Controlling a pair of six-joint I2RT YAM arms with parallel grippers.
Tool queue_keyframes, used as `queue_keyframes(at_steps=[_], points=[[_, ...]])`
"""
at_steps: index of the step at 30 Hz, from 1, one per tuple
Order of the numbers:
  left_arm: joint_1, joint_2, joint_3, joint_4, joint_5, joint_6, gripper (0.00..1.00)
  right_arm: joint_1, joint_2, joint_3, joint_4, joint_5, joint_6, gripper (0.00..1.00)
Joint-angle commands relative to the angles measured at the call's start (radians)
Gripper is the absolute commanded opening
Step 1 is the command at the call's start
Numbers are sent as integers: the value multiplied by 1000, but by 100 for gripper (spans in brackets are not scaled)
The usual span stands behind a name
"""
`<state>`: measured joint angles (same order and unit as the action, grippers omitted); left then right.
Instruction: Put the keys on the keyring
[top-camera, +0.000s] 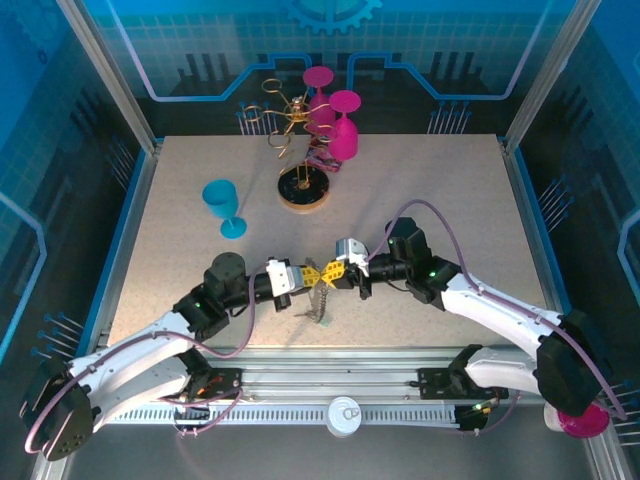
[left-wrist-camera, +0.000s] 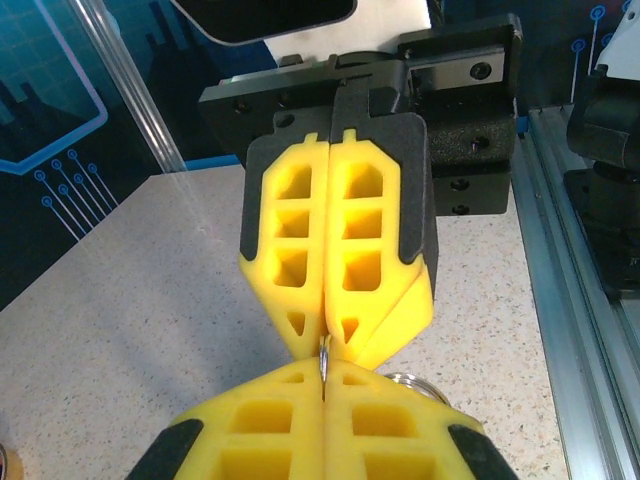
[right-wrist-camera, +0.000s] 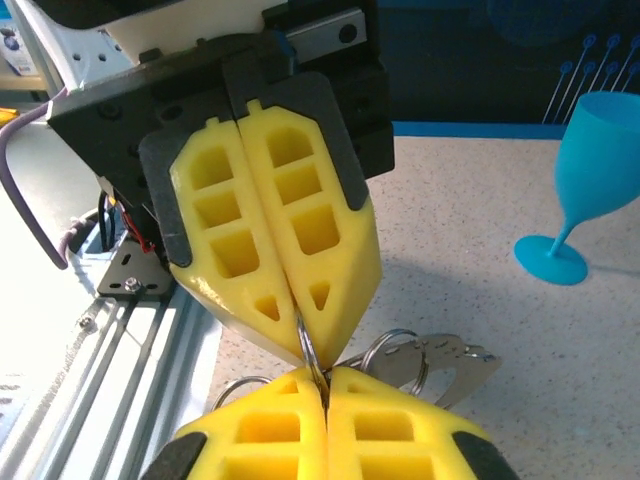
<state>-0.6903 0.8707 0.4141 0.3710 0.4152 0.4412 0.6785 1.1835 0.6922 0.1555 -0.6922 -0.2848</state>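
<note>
- Top external view: my left end effector (top-camera: 309, 275) and my right end effector (top-camera: 337, 270) meet tip to tip over the front middle of the surface (top-camera: 440, 210).
- In the left wrist view, the left one's yellow fingers (left-wrist-camera: 270, 440) are pressed together. They pinch a thin wire loop, which I take to be the keyring (left-wrist-camera: 325, 360).
- In the right wrist view, the right one's fingers are pressed together as well. They pinch the same loop from the other side.
- So the keyring is held up between the two tips.
- A small silver bunch hangs just under it. I think these are the keys (top-camera: 320, 300). I cannot tell if they touch the surface, or if any of them is on the loop.
- My guess is that the job is partway. The loop is gripped, but sliding a key on looks like it is not yet done.
- The teal goblet (top-camera: 224, 206) stands upright on the left and looks empty.
- The gold wire rack (top-camera: 285, 115) stands on its wooden disc (top-camera: 303, 190) at the back.
- Two pink goblets (top-camera: 342, 125) are at the rack. I cannot see inside them.
</note>
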Motion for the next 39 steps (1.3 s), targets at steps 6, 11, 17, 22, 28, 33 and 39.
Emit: queue_keyframes(at_steps=[6,11,17,22,28,33,39], points=[[-7,0,69,-170,-79,45,11,62,6,174,-340,96,-218,0],[-8,44,119,-275,-90,105,2,139,84,352,-601,206,-369,0],[-9,93,179,-334,-66,143,4,198,199,545,-801,287,-437,0],[-8,84,169,-265,-47,129,0,124,111,448,-607,193,-293,12],[-6,56,87,-66,-9,61,0,21,-56,131,-189,136,-52,41],[-3,49,67,-32,12,18,0,22,-86,-28,5,211,-11,40],[-3,23,24,28,9,-26,0,41,-31,-33,19,185,-18,35]])
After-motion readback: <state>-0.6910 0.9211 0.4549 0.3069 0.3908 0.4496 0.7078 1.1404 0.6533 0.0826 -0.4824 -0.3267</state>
